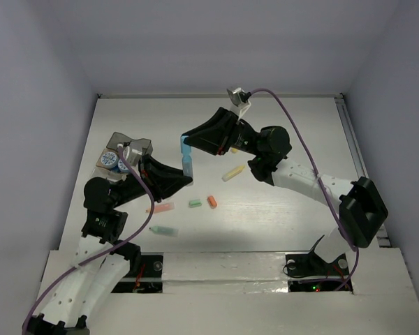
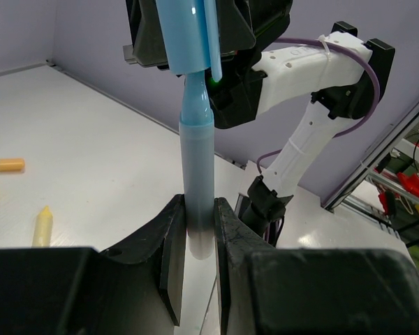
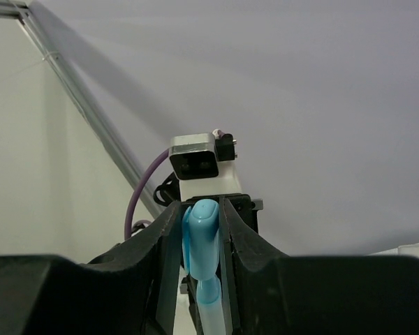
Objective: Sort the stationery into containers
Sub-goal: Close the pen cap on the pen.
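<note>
Left wrist view: glossy light-blue plastic pen, smooth cylindrical barrel, clamped between the matte black fingers of the left gripper. Right gripper clenched on its rounded, clipped cap. Pen held mid-air, near and right of greyish square box.

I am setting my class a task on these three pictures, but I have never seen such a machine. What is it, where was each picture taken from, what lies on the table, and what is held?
These are two robot arms bolted at the near edge of a table. The wide picture looks down from above and behind them; the other two come from a camera on each wrist. On it lie a yellow marker, a green marker cap, an orange marker cap and, at the left, containers. The left end effector grips the barrel of a blue pen; the right end effector grips its cap.
</note>
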Robot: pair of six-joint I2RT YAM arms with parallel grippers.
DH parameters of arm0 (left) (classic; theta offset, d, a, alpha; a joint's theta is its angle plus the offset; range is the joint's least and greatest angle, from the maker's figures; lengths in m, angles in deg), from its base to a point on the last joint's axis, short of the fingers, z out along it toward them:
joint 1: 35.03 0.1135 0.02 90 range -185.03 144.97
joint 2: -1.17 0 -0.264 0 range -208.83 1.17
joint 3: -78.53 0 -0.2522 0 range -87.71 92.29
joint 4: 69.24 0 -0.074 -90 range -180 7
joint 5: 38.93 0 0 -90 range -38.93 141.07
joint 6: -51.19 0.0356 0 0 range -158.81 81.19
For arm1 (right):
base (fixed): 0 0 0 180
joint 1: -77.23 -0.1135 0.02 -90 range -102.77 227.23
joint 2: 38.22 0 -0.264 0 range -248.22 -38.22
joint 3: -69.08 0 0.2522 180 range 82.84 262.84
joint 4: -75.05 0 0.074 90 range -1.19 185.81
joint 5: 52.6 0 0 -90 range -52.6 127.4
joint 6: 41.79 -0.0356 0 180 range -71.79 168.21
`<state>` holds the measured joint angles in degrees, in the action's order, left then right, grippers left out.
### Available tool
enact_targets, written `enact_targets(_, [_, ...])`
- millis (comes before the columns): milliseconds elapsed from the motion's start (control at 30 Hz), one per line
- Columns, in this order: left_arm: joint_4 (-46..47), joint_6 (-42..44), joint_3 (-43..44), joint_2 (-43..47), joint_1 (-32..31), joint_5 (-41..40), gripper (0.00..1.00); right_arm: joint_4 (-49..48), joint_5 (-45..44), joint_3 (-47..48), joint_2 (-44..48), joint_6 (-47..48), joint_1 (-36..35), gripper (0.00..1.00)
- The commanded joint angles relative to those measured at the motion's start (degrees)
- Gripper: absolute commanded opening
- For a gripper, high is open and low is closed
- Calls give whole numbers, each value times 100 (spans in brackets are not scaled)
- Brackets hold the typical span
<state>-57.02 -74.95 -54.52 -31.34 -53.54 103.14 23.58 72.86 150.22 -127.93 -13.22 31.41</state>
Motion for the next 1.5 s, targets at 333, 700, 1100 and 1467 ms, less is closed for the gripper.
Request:
enact_targets(333, [452,2,12,78,92,-13,0,-280,505,-260,24,-36,12,0])
enact_targets(700, [804,-253,179,131,92,-153,0,-323,716,-611,-55,105,-102,0])
enact_targets(1100, [1507,-701,416,0,92,-365,0,-420,892,-1191,-37,158,-269,0])
enact_targets(1467, [918,-472,1355,-273,92,-575,0,1039,788,-1797,112,843,-630,0])
